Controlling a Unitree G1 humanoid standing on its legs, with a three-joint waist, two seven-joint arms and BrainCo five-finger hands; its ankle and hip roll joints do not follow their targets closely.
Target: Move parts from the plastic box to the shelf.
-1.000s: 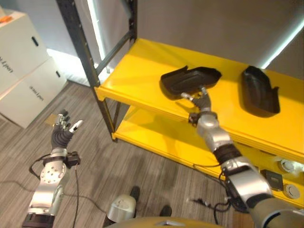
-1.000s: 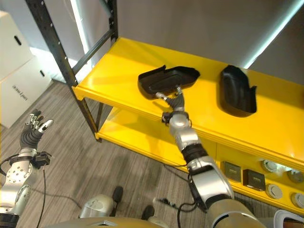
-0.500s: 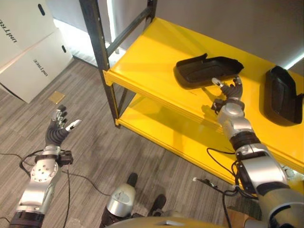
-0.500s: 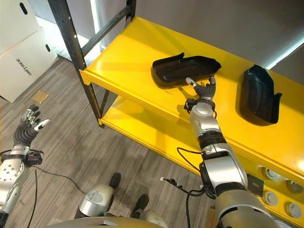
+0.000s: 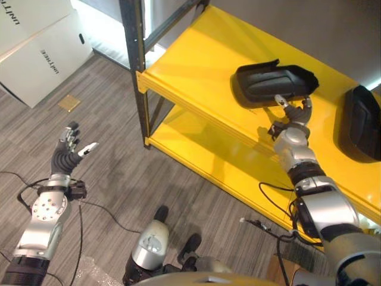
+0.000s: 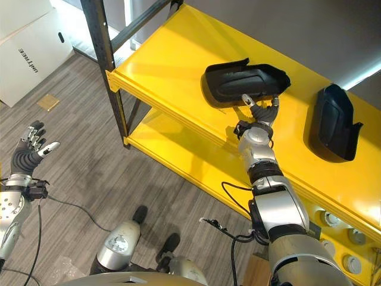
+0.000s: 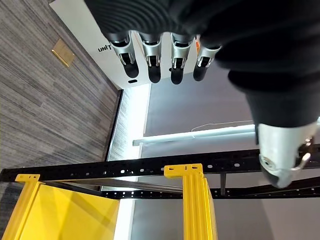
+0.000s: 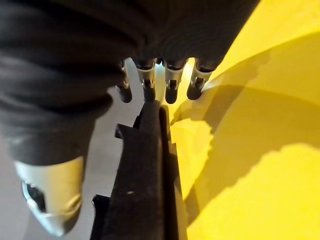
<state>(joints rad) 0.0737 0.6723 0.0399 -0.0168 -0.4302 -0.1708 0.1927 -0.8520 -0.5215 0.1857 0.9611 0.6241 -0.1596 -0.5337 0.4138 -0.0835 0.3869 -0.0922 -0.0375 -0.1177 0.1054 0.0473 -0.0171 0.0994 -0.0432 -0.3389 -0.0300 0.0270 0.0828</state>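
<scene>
Resting on the yellow shelf (image 6: pixel 161 71) are two black parts, the nearer part (image 6: pixel 244 82) with its long axis running 9 to 3 o'clock, touched by the straight-fingered right hand (image 6: pixel 261 116), the other part (image 6: pixel 333 122) at 3 o'clock, the left hand (image 6: pixel 27 152) spread over the floor (image 6: pixel 89 173)

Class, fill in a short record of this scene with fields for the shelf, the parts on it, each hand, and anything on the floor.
Shelf: yellow shelf on a black frame, two levels
Parts: black part and second black part, both on the upper level, apart
Right hand: right hand open, fingers straight at the near edge of the first part
Left hand: left hand open, over the floor, holding nothing
Floor: white boxes beside the frame
</scene>
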